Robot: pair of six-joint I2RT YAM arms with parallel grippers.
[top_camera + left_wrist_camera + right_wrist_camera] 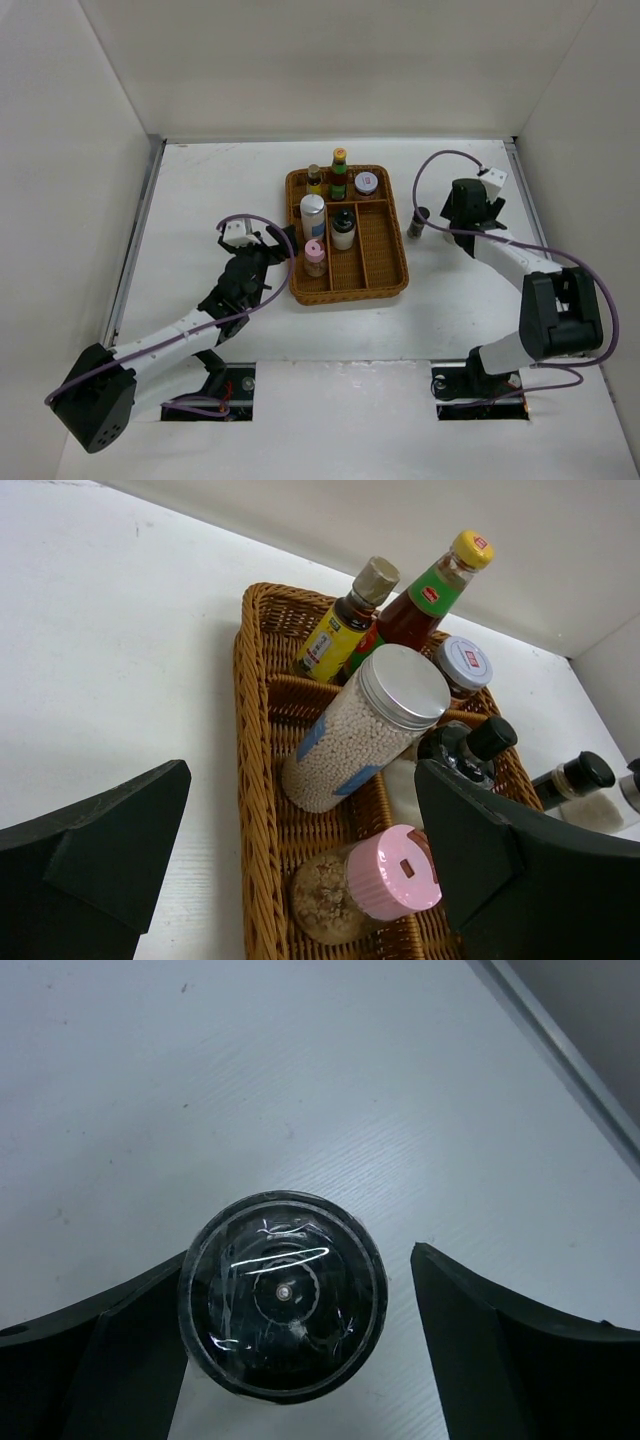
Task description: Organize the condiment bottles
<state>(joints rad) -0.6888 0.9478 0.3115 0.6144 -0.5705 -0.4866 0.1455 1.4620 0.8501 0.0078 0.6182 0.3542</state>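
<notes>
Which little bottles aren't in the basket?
The two dark-topped shakers. They stand on the table, right of the wicker tray, one at the open right end effector.

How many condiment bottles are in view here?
8. Six in the wicker tray: yellow-label bottle, orange-capped bottle, grey-lidded jar at the back; silver-lidded jar, black-capped bottle, pink-lidded jar nearer. Two dark-lidded bottles stand on the table beside it, one within the right hand. None seems hidden.

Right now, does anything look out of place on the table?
Yes: two dark-capped bottles stand on the table right of the wicker tray, one inside the open right claw. The other six bottles sit in the tray.
</notes>
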